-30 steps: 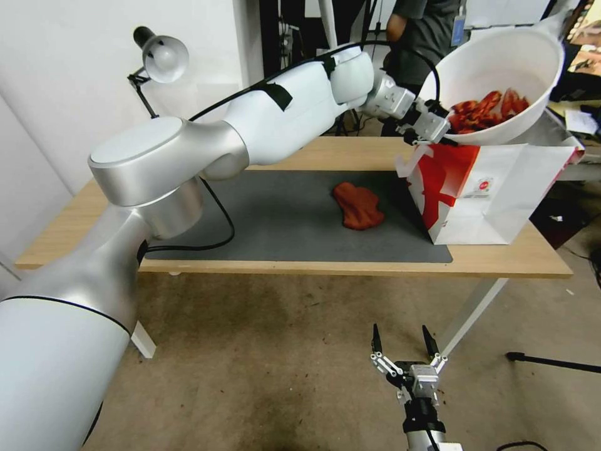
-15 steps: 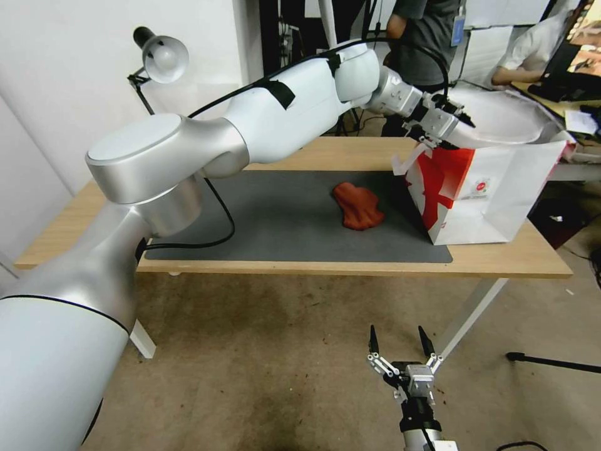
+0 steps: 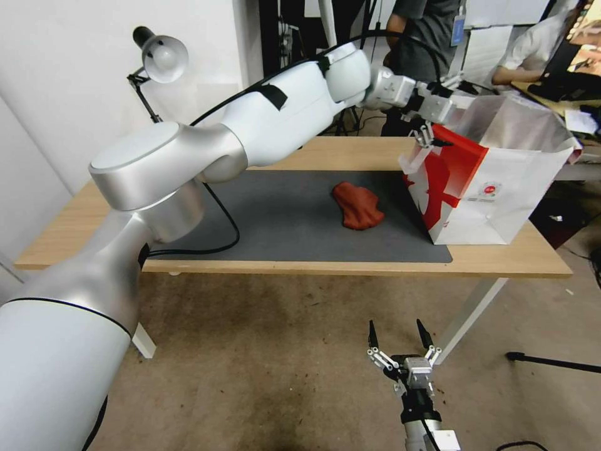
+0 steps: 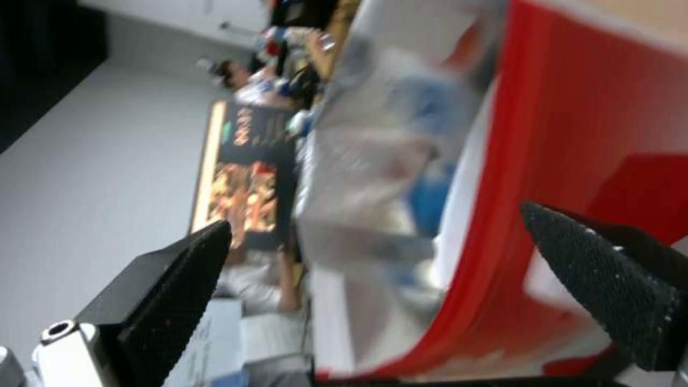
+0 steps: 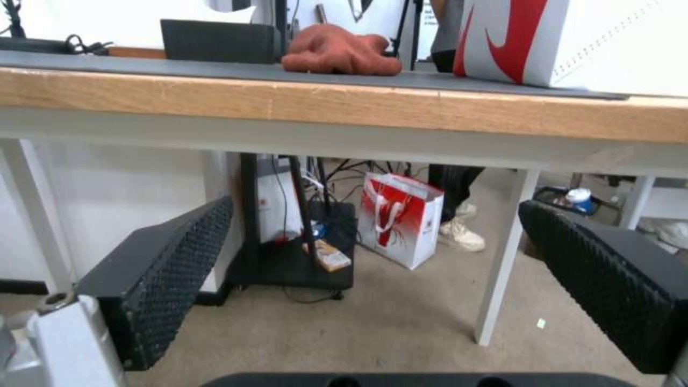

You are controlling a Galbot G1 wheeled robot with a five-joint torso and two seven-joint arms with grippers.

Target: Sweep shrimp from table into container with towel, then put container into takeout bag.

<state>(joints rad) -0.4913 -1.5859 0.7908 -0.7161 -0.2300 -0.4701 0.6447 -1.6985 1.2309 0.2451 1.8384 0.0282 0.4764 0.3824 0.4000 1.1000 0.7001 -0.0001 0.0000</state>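
- Step in hand, as I judged it: the last one. No bowl and no shrimp showed anywhere on the surface (image 3: 94,216), so the container was most likely already down inside the takeout bag, though its inside was hidden from you.
- One towel (image 3: 357,204) lay crumpled on the grey mat, a little to the left of the takeout bag (image 3: 494,188) and apart from it.
- Your left end effector (image 3: 432,128) hung at the upper left rim of the takeout bag, fingers spread wide and holding nothing; the left wrist view showed the bag's red panel and silvery lining between them.
- One takeout bag stood upright at the right end of the mat.
- Your right end effector (image 3: 395,338) sat parked low, below and in front of the takeout bag, fingers wide and empty.
- Next move, in my judgement: lift the left arm away without snagging the bag's rim or loop handle.
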